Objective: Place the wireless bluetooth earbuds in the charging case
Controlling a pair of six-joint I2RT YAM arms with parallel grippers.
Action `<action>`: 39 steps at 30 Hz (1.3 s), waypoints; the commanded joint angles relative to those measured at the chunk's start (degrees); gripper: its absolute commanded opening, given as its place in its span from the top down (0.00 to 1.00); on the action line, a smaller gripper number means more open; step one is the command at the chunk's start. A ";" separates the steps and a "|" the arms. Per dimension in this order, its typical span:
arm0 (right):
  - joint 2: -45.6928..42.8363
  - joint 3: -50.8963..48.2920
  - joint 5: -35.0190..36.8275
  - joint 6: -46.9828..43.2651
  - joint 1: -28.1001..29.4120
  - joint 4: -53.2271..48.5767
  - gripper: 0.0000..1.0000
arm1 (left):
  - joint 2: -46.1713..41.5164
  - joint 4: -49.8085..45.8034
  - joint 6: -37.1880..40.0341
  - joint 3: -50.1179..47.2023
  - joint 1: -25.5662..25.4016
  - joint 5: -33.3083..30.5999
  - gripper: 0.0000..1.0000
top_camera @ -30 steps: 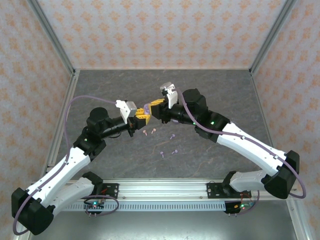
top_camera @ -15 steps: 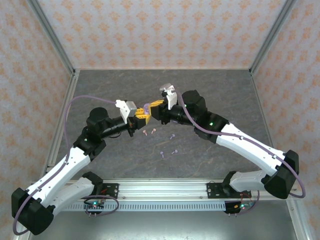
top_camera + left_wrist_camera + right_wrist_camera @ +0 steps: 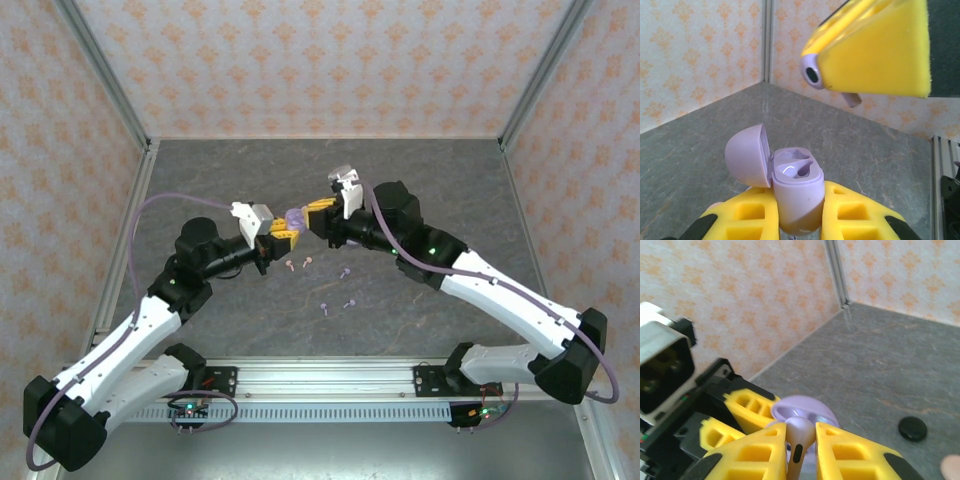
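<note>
Clamped tight, my left end effector [image 3: 800, 214] holds the lavender charging case [image 3: 796, 187] at the bottom centre of its wrist view, lid flipped open to the left. My right end effector [image 3: 800, 432] pinches a lavender earbud [image 3: 798, 446], which I see at upper centre of the left wrist view, apart from the case's open mouth. Overhead, loose earbuds [image 3: 325, 308] lie just below centre on the bench [image 3: 430, 180].
</note>
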 commanded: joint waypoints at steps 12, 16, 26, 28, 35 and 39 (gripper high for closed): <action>7.51 -6.90 9.53 13.82 -7.95 -27.63 0.83 | -3.99 -4.95 2.38 -1.32 -0.25 -6.89 0.89; 11.70 -11.57 8.77 15.62 -9.40 -28.35 0.83 | -4.05 -5.18 2.56 -1.01 -0.24 -7.10 0.90; 21.52 -14.43 7.89 14.04 -11.90 -30.51 0.82 | -3.97 -5.62 2.74 -0.56 -0.26 -7.19 0.89; 23.09 -14.18 7.87 13.62 -11.87 -30.98 0.82 | -3.94 -5.66 2.79 -0.46 -0.26 -7.11 0.90; 25.84 -13.42 8.10 12.80 -11.91 -32.14 0.78 | -3.97 -5.97 2.96 -0.44 -0.26 -7.23 0.89; 26.50 -12.59 7.38 12.50 -11.92 -32.45 0.76 | -3.90 -6.01 2.95 -0.39 -0.23 -7.32 0.89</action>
